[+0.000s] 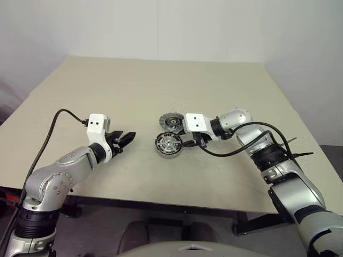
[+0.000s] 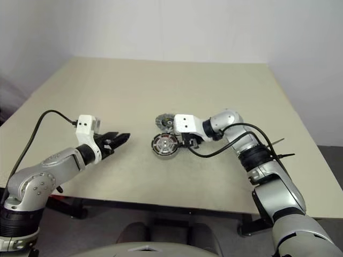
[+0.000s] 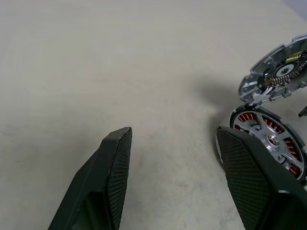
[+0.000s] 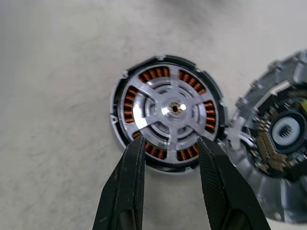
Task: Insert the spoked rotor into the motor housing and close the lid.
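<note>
The spoked rotor (image 4: 169, 109) is already sitting in the motor housing (image 4: 116, 108) mid-worktop, the right hand (image 4: 169, 146) is hovering part-open and empty above it, and the lid (image 4: 276, 143) is lying alongside, unfitted

Matt beige table (image 1: 161, 85); motor housing (image 4: 168, 112), shiny metal spokes, copper windings; textured black fingers (image 3: 117, 167); grey metallic lid (image 4: 278, 143)

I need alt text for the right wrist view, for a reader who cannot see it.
Two black fingers of the right gripper, apart, hang over the near edge of a round motor housing with copper windings and a silver spoked part inside. Beside it on the beige table lies a grey lid.
</note>
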Action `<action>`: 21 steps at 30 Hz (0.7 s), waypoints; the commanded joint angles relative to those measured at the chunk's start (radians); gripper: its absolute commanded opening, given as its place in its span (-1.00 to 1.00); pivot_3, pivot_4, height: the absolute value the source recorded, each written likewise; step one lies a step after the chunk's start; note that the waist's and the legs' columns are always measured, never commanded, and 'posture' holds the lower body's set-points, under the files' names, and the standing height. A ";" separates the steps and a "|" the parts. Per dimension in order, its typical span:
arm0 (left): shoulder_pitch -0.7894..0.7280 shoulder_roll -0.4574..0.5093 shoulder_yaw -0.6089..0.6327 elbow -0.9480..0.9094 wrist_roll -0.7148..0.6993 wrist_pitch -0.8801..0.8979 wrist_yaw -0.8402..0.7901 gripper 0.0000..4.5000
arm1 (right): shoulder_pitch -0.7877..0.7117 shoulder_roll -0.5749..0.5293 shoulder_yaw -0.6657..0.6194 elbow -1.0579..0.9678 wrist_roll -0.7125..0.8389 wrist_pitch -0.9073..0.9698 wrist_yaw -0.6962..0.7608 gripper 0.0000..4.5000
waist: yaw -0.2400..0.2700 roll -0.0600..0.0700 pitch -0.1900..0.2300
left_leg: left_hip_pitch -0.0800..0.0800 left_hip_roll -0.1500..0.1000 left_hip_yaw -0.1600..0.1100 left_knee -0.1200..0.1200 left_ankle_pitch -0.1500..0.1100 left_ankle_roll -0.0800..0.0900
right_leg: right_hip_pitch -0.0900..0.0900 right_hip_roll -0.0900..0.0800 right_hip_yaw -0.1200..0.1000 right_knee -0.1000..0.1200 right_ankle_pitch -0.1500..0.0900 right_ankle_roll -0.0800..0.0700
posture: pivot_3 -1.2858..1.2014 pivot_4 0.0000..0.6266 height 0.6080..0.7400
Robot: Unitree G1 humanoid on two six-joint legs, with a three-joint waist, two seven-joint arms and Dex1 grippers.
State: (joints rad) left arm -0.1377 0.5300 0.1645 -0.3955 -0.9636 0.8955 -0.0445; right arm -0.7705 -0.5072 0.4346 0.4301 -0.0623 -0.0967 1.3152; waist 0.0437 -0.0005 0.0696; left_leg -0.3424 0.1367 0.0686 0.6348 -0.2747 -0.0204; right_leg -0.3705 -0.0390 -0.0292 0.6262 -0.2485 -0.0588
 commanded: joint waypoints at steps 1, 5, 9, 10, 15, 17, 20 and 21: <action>-0.006 -0.031 0.081 0.001 -0.042 0.006 0.023 0.34 | -0.010 -0.031 0.017 -0.056 -0.017 -0.061 0.054 -0.16 | -0.001 0.000 0.000 | 0.000 0.000 0.000 0.000 0.000 0.000 | 0.000 0.000 0.000 0.000 0.000 0.000 | 0.03 -1.00 1.00; -0.001 -0.051 0.089 -0.001 -0.028 0.026 0.026 0.34 | -0.014 -0.054 0.015 -0.068 -0.016 -0.096 0.090 -0.16 | 0.000 0.000 0.000 | 0.000 0.000 0.000 0.000 0.000 0.000 | 0.000 0.000 0.000 0.000 0.000 0.000 | 0.03 -1.00 1.00; 0.004 -0.066 0.092 0.000 -0.014 0.035 0.029 0.34 | -0.012 -0.058 0.027 -0.037 -0.032 -0.132 0.106 -0.16 | 0.000 0.000 0.000 | 0.000 0.000 0.000 0.001 0.000 0.001 | 0.000 0.000 0.000 0.000 0.000 -0.001 | 0.03 -1.00 1.00; 0.004 -0.069 0.092 0.000 -0.012 0.037 0.029 0.34 | -0.011 -0.053 0.030 -0.023 -0.040 -0.142 0.102 -0.16 | 0.000 0.000 0.000 | 0.000 0.000 0.000 0.001 0.000 0.001 | 0.000 0.000 0.000 0.000 0.000 -0.001 | 0.03 -1.00 1.00; 0.000 -0.077 0.098 -0.003 -0.005 0.046 0.031 0.34 | -0.025 0.002 0.039 0.042 -0.062 -0.153 0.077 -0.16 | -0.001 0.000 0.000 | 0.000 0.000 0.000 0.001 0.001 0.001 | 0.000 0.000 0.000 0.000 0.000 -0.001 | 0.03 -1.00 1.00; 0.000 -0.078 0.101 -0.005 -0.003 0.049 0.031 0.34 | -0.034 0.018 0.038 0.062 -0.065 -0.154 0.074 -0.16 | -0.002 0.000 0.000 | 0.000 0.000 0.000 0.001 0.001 0.001 | 0.000 0.000 0.000 0.000 0.001 -0.001 | 0.03 -1.00 1.00; 0.003 -0.080 0.105 -0.012 -0.003 0.054 0.034 0.34 | -0.053 0.036 0.039 0.117 -0.084 -0.175 0.059 -0.16 | -0.002 0.000 0.000 | 0.000 0.000 0.000 0.001 0.001 0.002 | 0.000 0.000 0.000 0.000 0.001 -0.001 | 0.03 -1.00 1.00; 0.006 -0.081 0.106 -0.014 -0.002 0.055 0.035 0.34 | -0.060 0.041 0.039 0.135 -0.091 -0.184 0.051 -0.16 | -0.002 0.000 0.000 | 0.000 0.000 0.000 0.001 0.001 0.002 | 0.000 0.000 0.000 0.000 0.001 -0.001 | 0.03 -1.00 1.00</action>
State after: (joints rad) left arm -0.1252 0.4496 0.2418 -0.3772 -0.9640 0.9500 -0.0105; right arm -0.7956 -0.4686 0.4807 0.5480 -0.1465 -0.2549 1.3798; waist 0.0416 -0.0007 0.0697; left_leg -0.3427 0.1371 0.0686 0.6356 -0.2739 -0.0187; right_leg -0.3710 -0.0390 -0.0294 0.6266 -0.2479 -0.0601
